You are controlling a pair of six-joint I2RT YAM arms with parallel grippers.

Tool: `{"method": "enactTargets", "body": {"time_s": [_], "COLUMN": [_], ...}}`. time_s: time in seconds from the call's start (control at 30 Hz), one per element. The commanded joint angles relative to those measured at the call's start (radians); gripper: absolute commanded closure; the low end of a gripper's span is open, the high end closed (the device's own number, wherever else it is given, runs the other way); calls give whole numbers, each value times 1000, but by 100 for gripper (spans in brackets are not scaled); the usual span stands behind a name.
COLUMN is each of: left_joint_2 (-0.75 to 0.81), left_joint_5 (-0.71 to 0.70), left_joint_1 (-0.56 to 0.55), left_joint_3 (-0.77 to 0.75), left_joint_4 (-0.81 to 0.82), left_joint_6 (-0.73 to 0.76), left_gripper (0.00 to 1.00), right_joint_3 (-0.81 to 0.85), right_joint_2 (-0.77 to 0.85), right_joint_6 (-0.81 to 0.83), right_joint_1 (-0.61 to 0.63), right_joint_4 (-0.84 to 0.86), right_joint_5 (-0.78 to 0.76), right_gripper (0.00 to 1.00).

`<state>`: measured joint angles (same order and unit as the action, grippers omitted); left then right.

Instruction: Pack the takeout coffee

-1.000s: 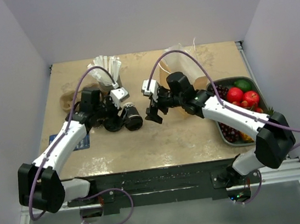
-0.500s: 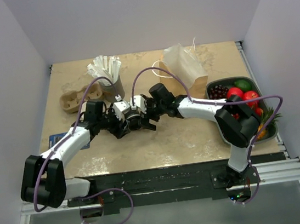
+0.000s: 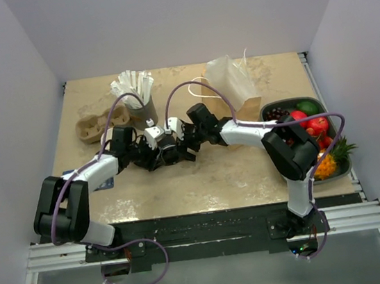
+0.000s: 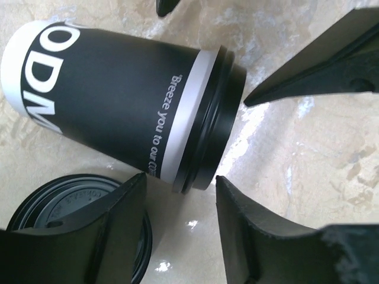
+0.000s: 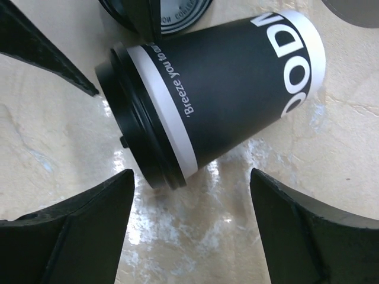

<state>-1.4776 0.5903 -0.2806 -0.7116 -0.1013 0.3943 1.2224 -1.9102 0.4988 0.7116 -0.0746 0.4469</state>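
Observation:
The takeout coffee (image 4: 130, 106) is a black paper cup with white lettering and a black lid, lying on its side on the table. In the top view it lies mid-table (image 3: 168, 150) with both grippers meeting over it. My left gripper (image 4: 180, 183) is open, its tips just short of the lid's rim, not touching. The cup (image 5: 231, 89) also shows in the right wrist view, lid to the left. My right gripper (image 5: 192, 177) is open wide, with bare table between its fingers just below the lid end. A loose black lid (image 4: 53, 219) lies beside the left finger.
A brown paper bag (image 3: 233, 86) stands at the back right. A holder of white sachets (image 3: 137, 93) and a cardboard cup carrier (image 3: 98, 124) sit at the back left. A fruit tray (image 3: 325, 106) is at the right edge, a blue card (image 3: 103, 182) near the left arm.
The right arm came down to the cup, and the left gripper lowered to meet it there. Both sets of jaws have narrowed somewhat but stay open.

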Motion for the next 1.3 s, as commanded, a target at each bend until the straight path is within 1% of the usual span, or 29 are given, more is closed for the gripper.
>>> {"method": "enactTargets", "body": {"time_s": [0.0,0.07,0.1,0.17,0.2,0.23,0.37,0.47,0.6,0.7,0.73,0.77,0.83,0.87,1.0,1.1,1.23,1.27], "left_joint_2": [-18,-21,-23,-23,-21,-18,3,25,48,42,40,39,31,31,22,16,14,13], "left_joint_5": [81,103,106,124,134,146,212,249,295,348,362,400,431,460,497,529,569,589], "left_joint_1": [-26,-26,-26,-23,-20,-16,-8,1,12,20,20,21,21,21,21,21,21,21], "left_joint_3": [-45,-45,-45,-46,-48,-49,-68,-80,-123,-159,-163,-164,-175,-177,-189,-183,-151,-144], "left_joint_4": [75,75,75,75,74,68,16,-8,-70,-147,-159,-169,-190,-195,-242,-247,-190,-163], "left_joint_6": [-9,-12,-21,-34,-47,-57,-110,-176,-245,-258,-267,-276,-294,-304,-311,-345,-432,-449], "left_gripper": [48,53,54,57,58,59,62,64,65,65,65,65,65,65,65,65,64,64], "right_joint_3": [66,81,88,101,106,112,153,167,170,207,221,250,273,279,264,249,218,201], "right_joint_2": [2,-10,-13,-18,-13,-12,13,33,83,114,115,114,108,112,140,157,168,171], "right_joint_6": [-23,-34,-37,-52,-58,-69,-152,-212,-278,-298,-305,-312,-338,-351,-419,-448,-491,-529], "right_joint_1": [49,49,49,51,51,51,49,51,49,49,49,49,51,51,49,51,51,51], "right_joint_4": [104,95,87,78,78,40,-22,-63,-109,-203,-267,-298,-376,-390,-424,-455,-479,-478], "right_joint_5": [128,145,157,176,194,200,210,204,220,249,257,263,279,283,302,308,303,300], "right_gripper": [22,26,32,40,42,43,55,59,59,59,59,60,60,60,60,60,60,60]}}
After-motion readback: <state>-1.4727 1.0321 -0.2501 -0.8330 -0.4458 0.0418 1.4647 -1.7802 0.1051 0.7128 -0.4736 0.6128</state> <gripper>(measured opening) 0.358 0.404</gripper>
